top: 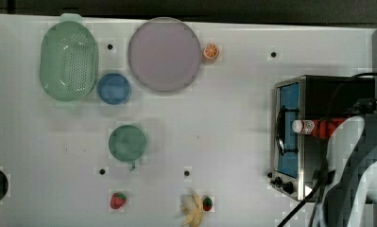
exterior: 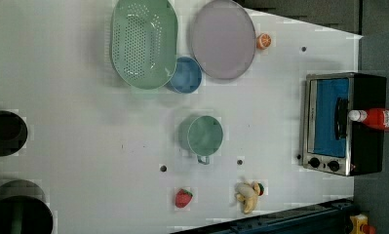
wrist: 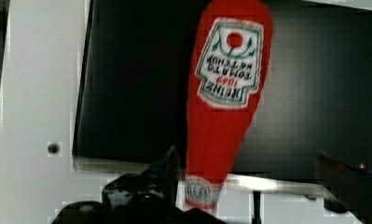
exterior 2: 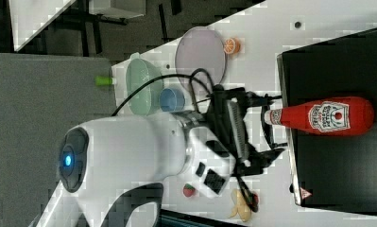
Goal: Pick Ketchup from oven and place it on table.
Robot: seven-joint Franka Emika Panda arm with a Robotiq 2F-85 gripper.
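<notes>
Ketchup bottle (exterior 2: 325, 116): slim, red, smooth plastic, tapering to a white cap, with a white-and-dark label. Lies on its side across the flat matte-black top of the toaster oven (exterior 2: 337, 61), not inside it. Points cap-first toward the door side, with the cap jutting past the oven's front edge.

Oven: boxy, with a silver front frame, blue-tinted glass, a dark handle and small black knobs. Stands close to the edge of the table (top: 224, 118) at the top view's right.

Gripper (exterior 2: 269, 130): black fingers spread wide on either side of the bottle's neck and cap, gripping nothing. In the wrist view, sits with the neck much nearer one finger than the other, and contact cannot be told there.

Right view: gives the label whole and the white, rounded arm casing with a blue light. Top view: hides the bottle's thick end under the arm. Left view: gives the oven front and the bottle free of the arm. Wrist view: gives the label lettering, upside down.

Tabletop: white, flat, dotted with small dark holes. Near the far edge in the top view: a perforated pale-green colander (top: 69, 61), a round blue bowl (top: 114, 88), a round pale-purple plate (top: 164, 54) and an orange slice (top: 210, 52). Mid-table: a green cup (top: 127, 143). By the near edge: a strawberry (top: 118, 200) and a peeled banana (top: 192, 208).
</notes>
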